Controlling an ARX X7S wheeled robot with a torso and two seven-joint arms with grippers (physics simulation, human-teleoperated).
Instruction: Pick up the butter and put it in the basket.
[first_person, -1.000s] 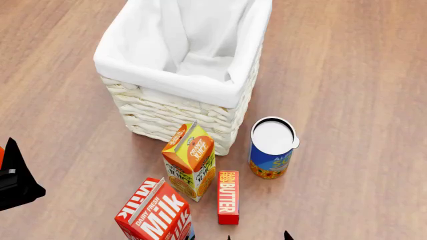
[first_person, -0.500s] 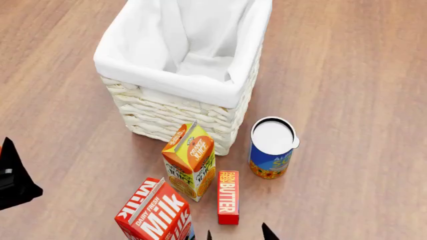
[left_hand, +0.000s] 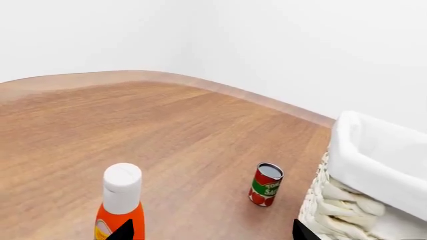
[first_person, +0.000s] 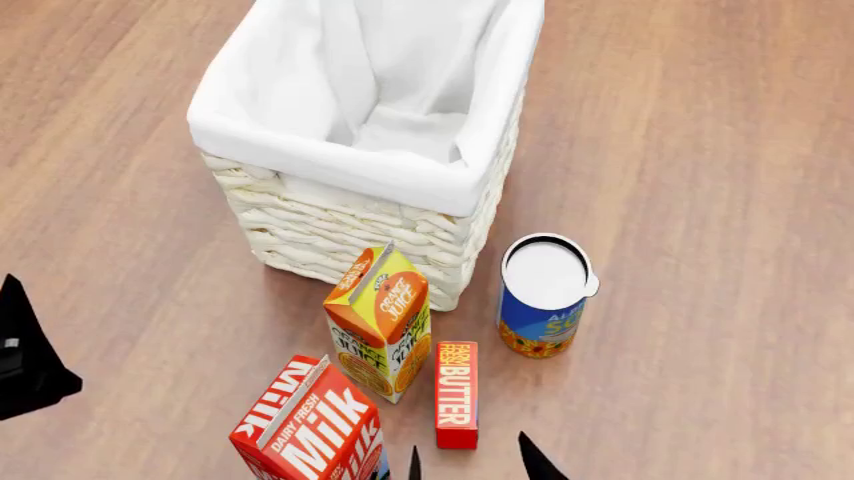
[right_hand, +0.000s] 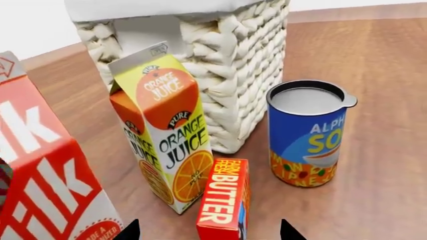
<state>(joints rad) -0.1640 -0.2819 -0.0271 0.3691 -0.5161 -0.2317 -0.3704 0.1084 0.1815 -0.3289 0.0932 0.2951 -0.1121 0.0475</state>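
The butter (first_person: 457, 394) lies flat on the table (first_person: 694, 150), between the orange juice carton (first_person: 380, 322) and the soup can (first_person: 545, 296), in front of the basket (first_person: 360, 130). The right gripper (first_person: 470, 462) hovers near its end, jaws apart. The left gripper (left_hand: 210, 232) also has its jaws apart.

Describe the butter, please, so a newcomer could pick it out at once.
Find the big cream wicker basket. In front of it stands an orange juice carton; the butter lies flat beside that. It is the only slim red box, far smaller than the milk carton.
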